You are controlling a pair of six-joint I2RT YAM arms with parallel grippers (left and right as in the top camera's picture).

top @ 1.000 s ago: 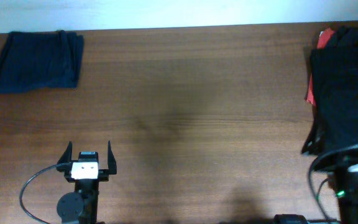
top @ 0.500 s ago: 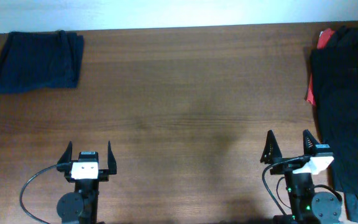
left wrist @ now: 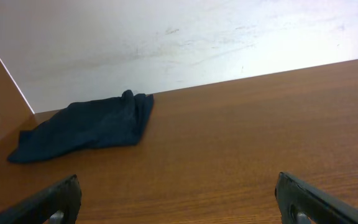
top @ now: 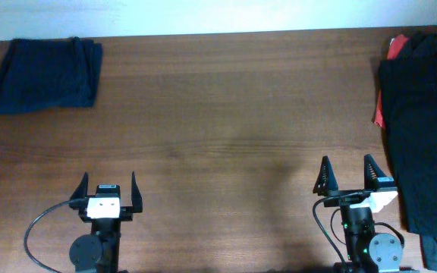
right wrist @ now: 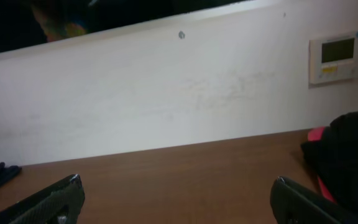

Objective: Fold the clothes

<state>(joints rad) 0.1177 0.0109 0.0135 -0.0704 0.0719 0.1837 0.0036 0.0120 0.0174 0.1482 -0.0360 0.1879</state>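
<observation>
A folded navy-blue piece point(top: 45, 74) lies at the table's far left corner; it also shows in the left wrist view point(left wrist: 86, 126). A pile of black garments point(top: 423, 121) with a red piece point(top: 391, 51) under it lies along the right edge; its dark and red end shows in the right wrist view point(right wrist: 347, 155). My left gripper point(top: 108, 185) is open and empty near the front left, far from the navy piece. My right gripper point(top: 346, 172) is open and empty near the front right, just left of the black pile.
A white wall point(left wrist: 166, 43) runs behind the table's far edge. A wall panel point(right wrist: 334, 57) hangs on it at the right. Bare brown wood point(top: 234, 121) lies between the two clothes piles.
My right gripper has pulled out from over the black pile and moved left to the front right of the table, open. The black pile has not visibly changed. The left arm has not moved.
</observation>
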